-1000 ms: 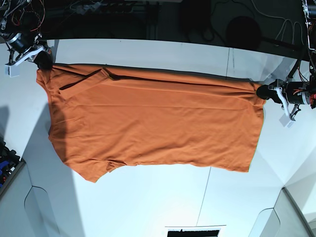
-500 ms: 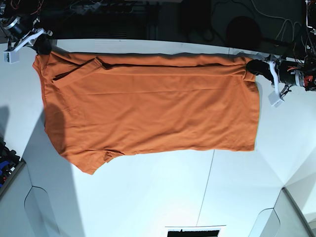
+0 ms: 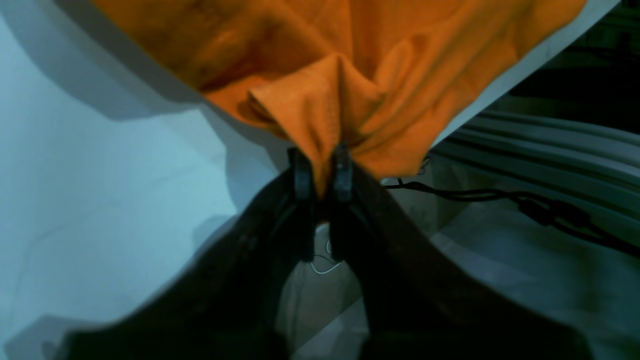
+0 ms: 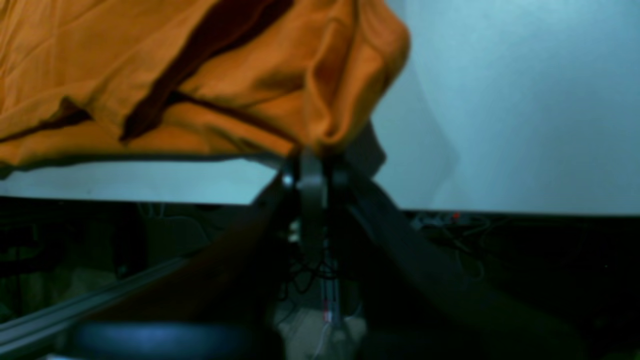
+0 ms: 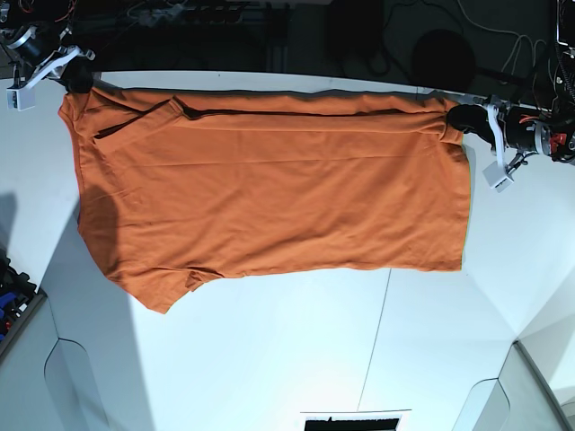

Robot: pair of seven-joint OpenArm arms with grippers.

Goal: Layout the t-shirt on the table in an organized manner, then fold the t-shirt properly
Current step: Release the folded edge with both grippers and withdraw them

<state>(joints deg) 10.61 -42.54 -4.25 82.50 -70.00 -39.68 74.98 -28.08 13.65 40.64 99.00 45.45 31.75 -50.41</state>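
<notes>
The orange t-shirt [image 5: 269, 189] lies stretched across the far part of the white table [image 5: 296, 359], its top edge along the table's far edge. My left gripper [image 5: 458, 118] at the right is shut on the shirt's far right corner; in the left wrist view the t-shirt [image 3: 325, 115] bunches between the fingertips of the left gripper [image 3: 322, 172]. At the far left my right gripper [image 5: 76, 79] is shut on the other far corner. The right wrist view shows the t-shirt [image 4: 200, 85] gathered at the right gripper [image 4: 312, 170]. A sleeve [image 5: 166, 292] hangs toward the near side.
A thin dark seam [image 5: 373, 346] runs across the table's near half. Beyond the far edge lie dark space, cables [image 5: 503, 40] and rails [image 3: 550, 145]. A tray edge with blue items [image 5: 11, 301] sits at the left. A dark slot [image 5: 350, 422] marks the near edge.
Both grippers have carried the shirt's far edge toward the back of the table, and the whole garment has slid that way, now pulled straighter along the far edge.
</notes>
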